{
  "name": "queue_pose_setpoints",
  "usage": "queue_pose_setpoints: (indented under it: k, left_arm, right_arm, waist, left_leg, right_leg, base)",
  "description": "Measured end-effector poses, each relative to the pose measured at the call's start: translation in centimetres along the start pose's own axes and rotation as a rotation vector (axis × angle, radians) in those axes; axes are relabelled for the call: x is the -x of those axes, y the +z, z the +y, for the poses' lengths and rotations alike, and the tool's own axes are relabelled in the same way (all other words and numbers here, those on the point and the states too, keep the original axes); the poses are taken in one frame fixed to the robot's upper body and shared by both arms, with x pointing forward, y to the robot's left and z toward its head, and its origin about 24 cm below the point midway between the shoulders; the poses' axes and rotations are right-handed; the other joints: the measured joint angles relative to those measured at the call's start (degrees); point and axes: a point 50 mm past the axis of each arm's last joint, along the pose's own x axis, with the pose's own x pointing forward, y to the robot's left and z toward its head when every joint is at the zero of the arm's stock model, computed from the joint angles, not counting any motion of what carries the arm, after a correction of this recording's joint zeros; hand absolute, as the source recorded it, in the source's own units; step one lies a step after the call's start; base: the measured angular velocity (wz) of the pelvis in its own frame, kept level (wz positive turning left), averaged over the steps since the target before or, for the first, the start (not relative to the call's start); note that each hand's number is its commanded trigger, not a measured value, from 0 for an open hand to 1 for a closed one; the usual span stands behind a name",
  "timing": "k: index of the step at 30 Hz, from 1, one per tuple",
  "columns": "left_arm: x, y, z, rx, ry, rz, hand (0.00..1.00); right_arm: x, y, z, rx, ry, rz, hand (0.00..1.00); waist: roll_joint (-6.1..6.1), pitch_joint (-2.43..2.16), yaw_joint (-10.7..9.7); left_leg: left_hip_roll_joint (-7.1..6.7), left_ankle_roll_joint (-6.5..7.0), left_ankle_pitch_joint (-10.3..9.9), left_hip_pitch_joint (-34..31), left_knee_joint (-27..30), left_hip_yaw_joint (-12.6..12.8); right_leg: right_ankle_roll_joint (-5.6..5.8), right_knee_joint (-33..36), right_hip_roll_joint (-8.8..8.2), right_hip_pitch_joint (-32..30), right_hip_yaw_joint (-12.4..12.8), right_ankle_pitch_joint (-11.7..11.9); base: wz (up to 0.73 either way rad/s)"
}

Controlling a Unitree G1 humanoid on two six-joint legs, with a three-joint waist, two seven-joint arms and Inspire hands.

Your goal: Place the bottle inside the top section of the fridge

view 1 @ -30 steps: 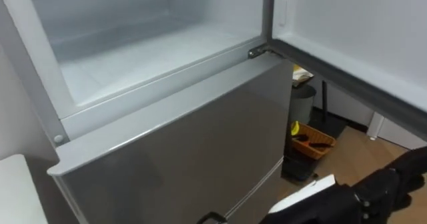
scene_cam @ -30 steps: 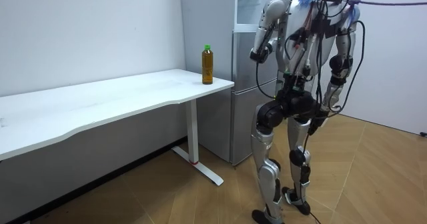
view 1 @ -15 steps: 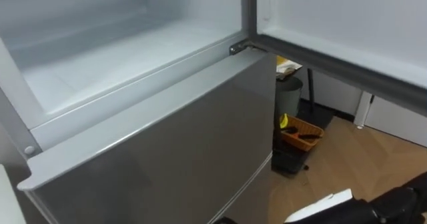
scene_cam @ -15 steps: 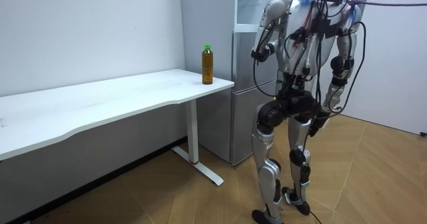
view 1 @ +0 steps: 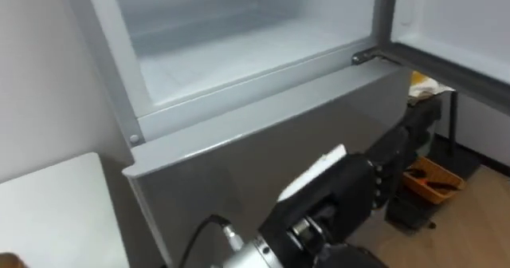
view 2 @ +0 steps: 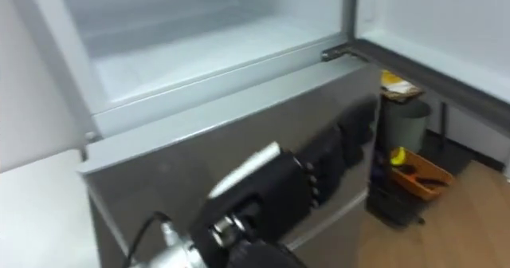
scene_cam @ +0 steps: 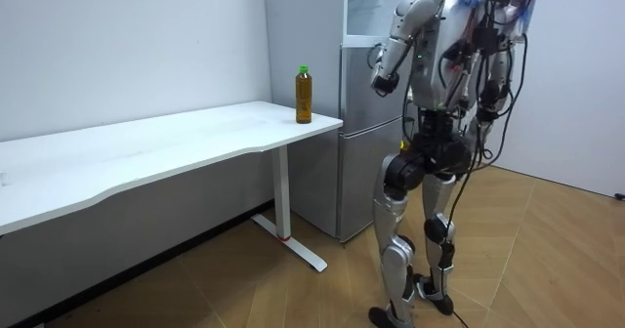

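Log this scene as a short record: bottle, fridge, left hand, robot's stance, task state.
bottle: upright on the table, at the corner by the fridge; untouched
fridge: upper door open, lower door shut
left hand: open, holding nothing, raised in front of the lower door
robot: stands facing the fridge, table to its left
task state: bottle not yet picked up
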Motion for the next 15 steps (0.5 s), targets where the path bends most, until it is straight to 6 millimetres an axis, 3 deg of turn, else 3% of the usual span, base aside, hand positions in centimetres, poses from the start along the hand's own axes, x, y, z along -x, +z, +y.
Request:
queue_pose_setpoints:
  k: [4,7,10,15]
  left_arm:
    - [1.8,1.9,2.1,-0.140,0.151,-0.035,0.00]
    - [3.4,3.0,4.0,-0.214,0.275,-0.059,0.00]
    - [5.3,4.5,5.3,-0.293,0.400,-0.099,0.00]
    - [8.1,6.7,7.1,-0.443,0.596,-0.141,0.00]
  right_arm:
    - [0.2,-1.7,0.4,-0.019,0.012,0.034,0.00]
    - [0.6,-2.7,-0.2,-0.051,0.012,0.053,0.00]
    - [0.8,-3.2,-0.5,-0.091,0.015,0.046,0.00]
    - [1.2,-4.1,-1.2,-0.121,0.024,0.057,0.00]
  waist:
    - [-0.77,-0.82,3.13]
    - [-0.61,-0.98,5.78]
    - [-0.43,-0.98,6.62]
    - [0.23,-0.97,9.68]
  left_leg:
    - [-0.46,0.01,0.16,0.60,-0.05,-2.62]
    - [-0.56,0.01,0.16,1.30,-0.07,-4.11]
    - [-0.70,-0.01,0.17,1.26,-0.03,-6.02]
    - [-0.74,-0.01,0.17,2.46,0.02,-6.14]
  right_leg:
    - [0.08,-0.68,-0.23,2.53,-1.86,-0.35]
    - [0.09,-0.88,-0.32,4.06,-3.64,-0.35]
    - [0.09,-1.05,-0.42,5.00,-5.78,-0.35]
    - [0.10,-1.04,-0.44,6.01,-5.74,-0.36]
  base:
    - [0.29]
    - [0.26]
    - [0.33]
    - [0.04]
